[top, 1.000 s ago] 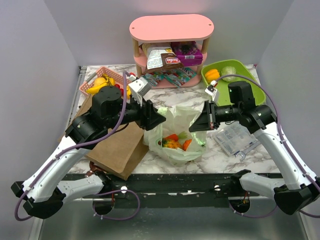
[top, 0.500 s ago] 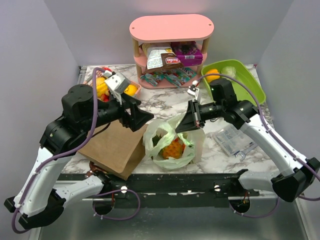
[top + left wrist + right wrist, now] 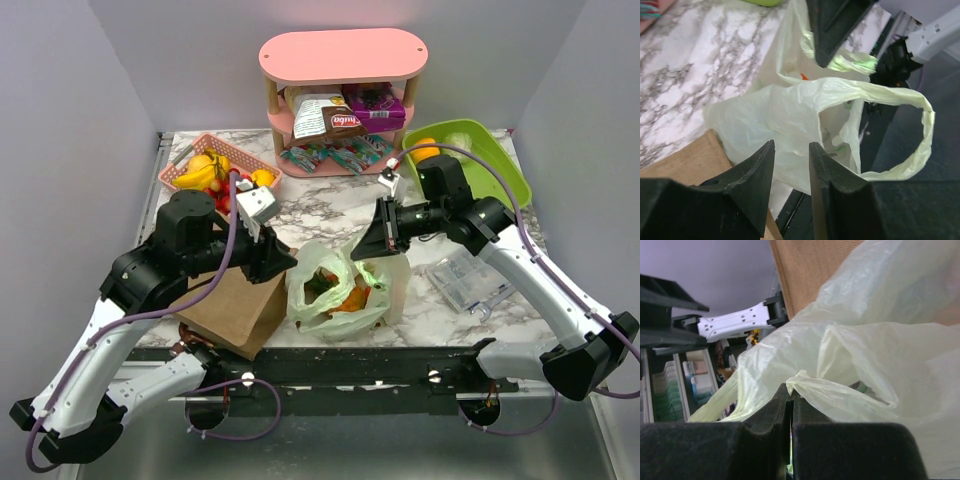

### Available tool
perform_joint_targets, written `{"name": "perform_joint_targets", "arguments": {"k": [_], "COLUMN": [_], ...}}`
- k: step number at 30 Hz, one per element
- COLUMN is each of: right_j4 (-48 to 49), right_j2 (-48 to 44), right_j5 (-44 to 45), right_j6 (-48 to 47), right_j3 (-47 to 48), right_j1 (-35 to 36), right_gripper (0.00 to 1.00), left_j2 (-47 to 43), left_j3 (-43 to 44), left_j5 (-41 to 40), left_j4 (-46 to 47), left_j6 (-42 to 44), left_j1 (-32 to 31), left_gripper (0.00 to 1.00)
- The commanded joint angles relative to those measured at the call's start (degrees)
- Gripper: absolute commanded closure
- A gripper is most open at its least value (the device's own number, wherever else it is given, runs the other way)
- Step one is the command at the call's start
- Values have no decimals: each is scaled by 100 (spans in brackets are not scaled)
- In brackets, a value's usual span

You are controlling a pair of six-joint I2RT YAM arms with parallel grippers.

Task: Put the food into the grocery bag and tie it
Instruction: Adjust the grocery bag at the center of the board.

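**A:** How was the right gripper found?

**B:** It was closed flat. A fold of the grocery bag was pinched between its fingers, and the pale-green film was drawn up above the bag's mouth.

**A:** And the left gripper?

**B:** A narrow gap was left between its jaws, and nothing was seen inside that gap. The bag's near wall was met just ahead of the fingertips. Whether it was touched could not be told.

**A:** Where was the food seen?

**B:** Inside the bag, orange and red pieces were seen, below the right gripper and just ahead of the left one. A snack pack and a purple box were seen on a pink shelf, well beyond both grippers.

**A:** What else was noted close to the tools?

**B:** A brown paper bag was laid flat under the left gripper, touching the grocery bag's side. One loop handle was left free, off to the right of the left fingertips. A green tub was seen behind the right gripper.
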Motion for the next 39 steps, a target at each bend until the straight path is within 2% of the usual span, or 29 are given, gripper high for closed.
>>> {"name": "perform_joint_targets", "arguments": {"k": [1,9,15,21,23,30,34,39], "right_j4": [-651,-1208,-1285,-1364,-1418,-1669,-1741,-1983], "right_j2": [-165,-408,-511,-579,-620,-781,-928,-1153], "right_j5": [941,1842,2056,2250,2300,2491,2366,2392], "right_j6": [-183,-259,-229,-219,-247,-284,-312,-350], "right_j3": [183,227,238,307,355,462,561,520], "right_j1": [34,29,29,34,30,34,31,32], "right_gripper": [99,99,99,99,99,99,99,99], "left_j2": [146,752,1251,1694,1826,2086,2260,2301], "left_j3": [-7,85,77,126,131,23,-11,-350], "left_j5": [1404,2920,3472,3451,3440,3521,2856,2323], "left_j4": [-58,-263,-365,-105,79,855,1410,2789], "left_j6": [477,832,1036,922,783,237,-355,-1406], "left_j1": [30,-5,-352,-846,-965,-1143,-1142,-1142], "left_gripper": [64,69,70,68,62,34,23,8]}}
